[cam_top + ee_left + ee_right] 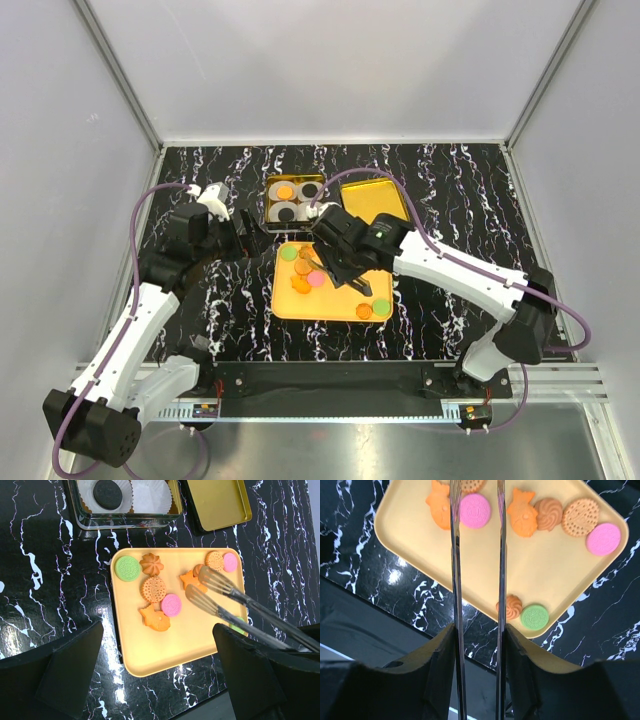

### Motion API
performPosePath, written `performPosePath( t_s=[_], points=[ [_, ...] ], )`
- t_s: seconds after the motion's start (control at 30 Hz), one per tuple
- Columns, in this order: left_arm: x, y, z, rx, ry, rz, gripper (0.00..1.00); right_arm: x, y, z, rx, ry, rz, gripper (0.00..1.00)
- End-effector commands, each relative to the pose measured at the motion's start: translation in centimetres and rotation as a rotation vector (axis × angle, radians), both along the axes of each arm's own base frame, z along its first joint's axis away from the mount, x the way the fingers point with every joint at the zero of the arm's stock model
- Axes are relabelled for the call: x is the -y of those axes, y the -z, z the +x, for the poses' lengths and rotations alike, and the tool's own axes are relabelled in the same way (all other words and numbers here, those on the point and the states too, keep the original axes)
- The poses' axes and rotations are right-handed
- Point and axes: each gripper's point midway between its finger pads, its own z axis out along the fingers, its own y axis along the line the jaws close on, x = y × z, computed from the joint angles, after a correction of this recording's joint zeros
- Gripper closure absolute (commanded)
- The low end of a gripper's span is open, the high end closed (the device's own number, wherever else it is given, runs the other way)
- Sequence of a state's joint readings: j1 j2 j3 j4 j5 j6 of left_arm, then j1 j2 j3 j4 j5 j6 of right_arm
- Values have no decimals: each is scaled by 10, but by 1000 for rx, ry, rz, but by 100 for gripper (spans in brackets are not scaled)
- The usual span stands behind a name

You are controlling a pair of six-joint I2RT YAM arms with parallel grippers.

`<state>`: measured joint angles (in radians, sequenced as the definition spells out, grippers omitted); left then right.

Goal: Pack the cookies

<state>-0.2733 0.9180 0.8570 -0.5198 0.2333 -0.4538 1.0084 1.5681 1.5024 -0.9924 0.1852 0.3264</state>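
Observation:
Several cookies lie on the yellow tray (330,305): a green one (127,568), an orange swirl (151,563), a round biscuit (153,589), a pink one (171,605) and a fish shape (155,619). My right gripper (477,645) is shut on metal tongs (215,592). The tong tips stand apart above the tray's middle, beside a star cookie (190,580), with nothing between them. In the right wrist view, a pink cookie (475,510) shows between the tong arms. My left gripper (157,670) is open and empty, over the table to the left of the tray.
A gold tin (293,200) behind the tray holds white liners with an orange cookie (284,191) and black cookies (309,189). Its lid (373,203) lies to the right of it. A swirl (512,606) and a green cookie (535,616) sit in the tray's near right corner.

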Motion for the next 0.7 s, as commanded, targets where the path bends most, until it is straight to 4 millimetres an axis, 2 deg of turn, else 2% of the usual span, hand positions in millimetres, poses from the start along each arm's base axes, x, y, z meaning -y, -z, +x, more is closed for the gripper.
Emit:
performPosePath(
  t_s=[0.0,0.4,0.67],
  points=[
    [3,-6,8,42,5,-25,1,-13,1,-7,-10,-17,50,52],
    [3,-6,8,40,3,-22,1,-14,38,-4,-41,-24,-30,50],
    [3,-5,9,38,6,-23,1,-11,45,-5,-54,-26,-50,45]
  ],
)
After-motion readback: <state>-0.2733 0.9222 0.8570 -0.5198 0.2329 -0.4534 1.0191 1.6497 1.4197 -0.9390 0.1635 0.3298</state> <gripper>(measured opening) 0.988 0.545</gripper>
